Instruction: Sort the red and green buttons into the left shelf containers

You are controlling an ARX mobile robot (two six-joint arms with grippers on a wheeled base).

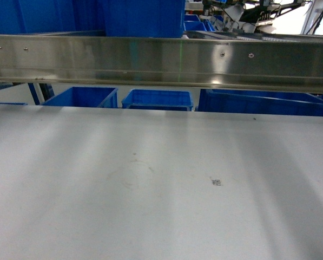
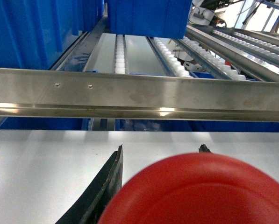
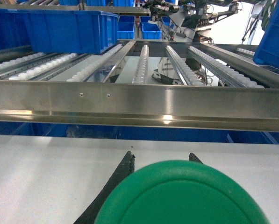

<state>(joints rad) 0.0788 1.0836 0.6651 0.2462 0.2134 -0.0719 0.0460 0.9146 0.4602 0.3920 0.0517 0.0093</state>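
Left gripper (image 2: 160,151) was clenched on the red button (image 2: 200,191), cap filling the space between its fingers; right gripper (image 3: 160,156) likewise gripped the green button (image 3: 181,193); ahead and above both, past the steel rail (image 2: 139,95), the deep blue bin (image 2: 32,32) stood up-left of the left gripper, nearer that arm.
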